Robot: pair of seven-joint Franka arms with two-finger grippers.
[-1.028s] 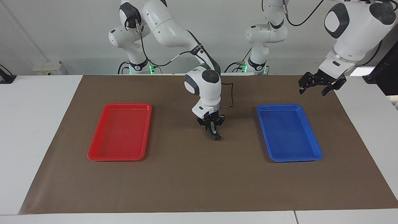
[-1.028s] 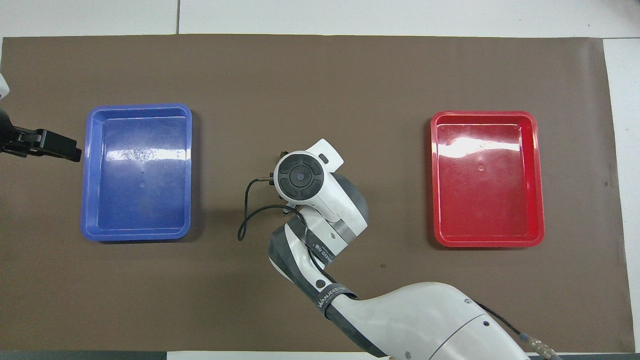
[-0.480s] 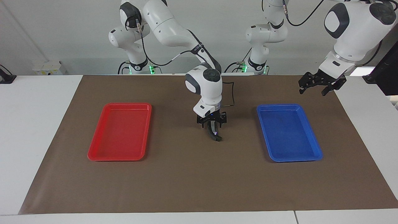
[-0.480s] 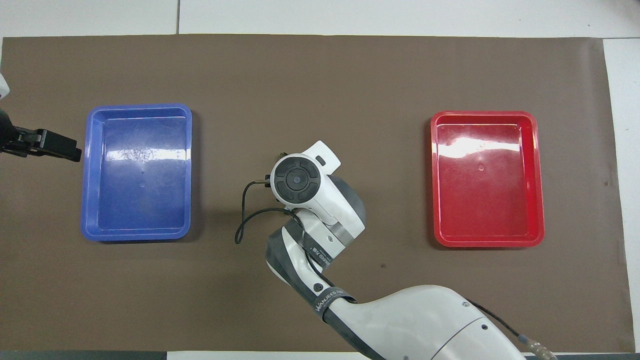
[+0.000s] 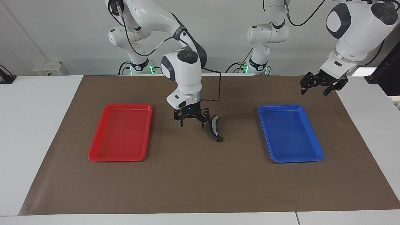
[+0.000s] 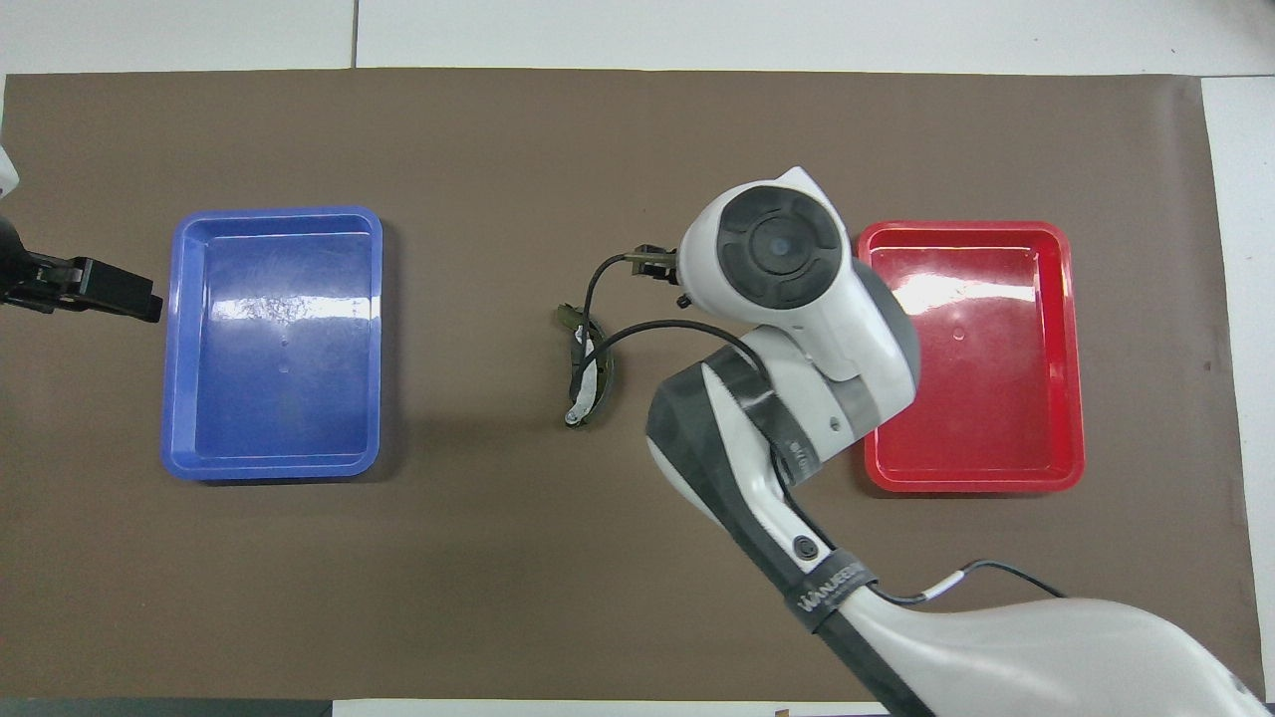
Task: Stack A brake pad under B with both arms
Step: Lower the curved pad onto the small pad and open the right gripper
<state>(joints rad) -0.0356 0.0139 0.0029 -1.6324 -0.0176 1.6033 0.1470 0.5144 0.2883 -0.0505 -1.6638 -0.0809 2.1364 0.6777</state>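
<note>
Between the red tray (image 5: 120, 132) and the blue tray (image 5: 290, 133), the long crescent pad (image 5: 214, 128) lies on the table's brown mat (image 5: 193, 181). Just beside it, the right pincer (image 5: 191, 123) hangs wide open, empty. Only the overhead view hides that pincer under its arm. Over the mat's edge by the blue tray, the left pincer (image 5: 313, 91) waits open, empty.

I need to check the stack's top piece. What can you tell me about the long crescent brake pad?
The long crescent brake pad is thin, black and curved, with a light grey strip along its face and a shiny spot. It lies on the brown mat midway between the red tray and the blue tray, seemingly atop a darker piece. Nothing grips it; the right end effector hangs open beside it.
</note>
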